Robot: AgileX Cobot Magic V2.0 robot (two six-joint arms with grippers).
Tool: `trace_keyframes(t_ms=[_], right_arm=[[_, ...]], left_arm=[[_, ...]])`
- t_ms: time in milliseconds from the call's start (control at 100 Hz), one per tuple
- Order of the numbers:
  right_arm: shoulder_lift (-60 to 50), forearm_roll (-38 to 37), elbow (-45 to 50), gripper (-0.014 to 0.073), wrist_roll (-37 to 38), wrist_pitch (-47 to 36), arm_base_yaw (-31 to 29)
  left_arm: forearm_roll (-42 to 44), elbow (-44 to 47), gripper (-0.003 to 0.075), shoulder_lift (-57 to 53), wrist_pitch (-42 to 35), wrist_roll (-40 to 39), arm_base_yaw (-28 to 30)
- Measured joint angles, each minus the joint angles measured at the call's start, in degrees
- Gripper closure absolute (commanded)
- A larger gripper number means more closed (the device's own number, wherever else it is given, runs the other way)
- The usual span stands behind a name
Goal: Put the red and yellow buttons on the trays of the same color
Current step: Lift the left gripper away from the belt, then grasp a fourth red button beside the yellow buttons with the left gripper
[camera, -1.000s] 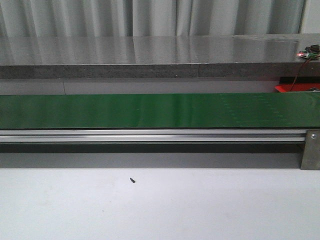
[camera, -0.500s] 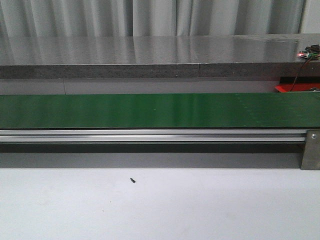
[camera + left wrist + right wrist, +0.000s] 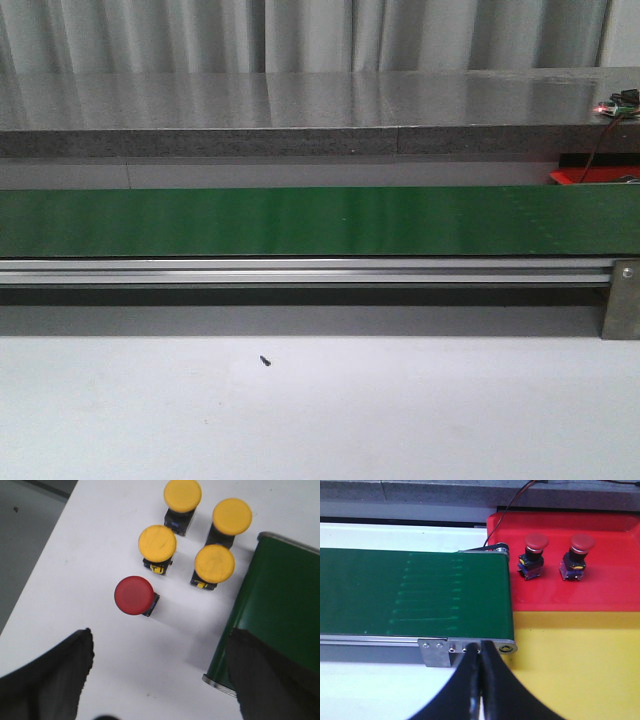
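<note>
1. Red button (image 3: 134,595) stands on white table (image 3: 75,570), beyond left gripper (image 3: 160,672), jaws spread wide, empty.
2. Right gripper (image 3: 480,652) jaws clenched, empty, over yellow tray (image 3: 580,660).

Two red mushroom-head buttons (image 3: 533,555) (image 3: 577,556) stand side by side on the red plastic tray (image 3: 620,580), beside the green conveyor belt (image 3: 415,592) end.

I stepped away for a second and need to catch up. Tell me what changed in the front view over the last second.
Nothing visibly changed. The green conveyor belt carries nothing, the small dark speck lies in the same spot on the white table, and the red tray corner shows at the far right as before. No arm or pincer enters the front view in any of the pictures.
</note>
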Motion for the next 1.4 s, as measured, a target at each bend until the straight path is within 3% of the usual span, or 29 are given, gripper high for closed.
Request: trace_keyframes(t_ms=[430,1290,1400], right_arm=[[0.0,0.0,0.0,0.0651,0.0,0.0,0.0],[0.0,0.0,0.0,0.0651,0.0,0.0,0.0],[0.0,0.0,0.0,0.0651,0.0,0.0,0.0]], left_arm=[[-0.25,0.1,0.0185,10.72,-4.0,1.01,0.61],[1.74,0.1,0.0185,17.76,-11.66,1.01,0.61],[1.74,0.1,0.022,18.69,-12.3,1.01,0.61]])
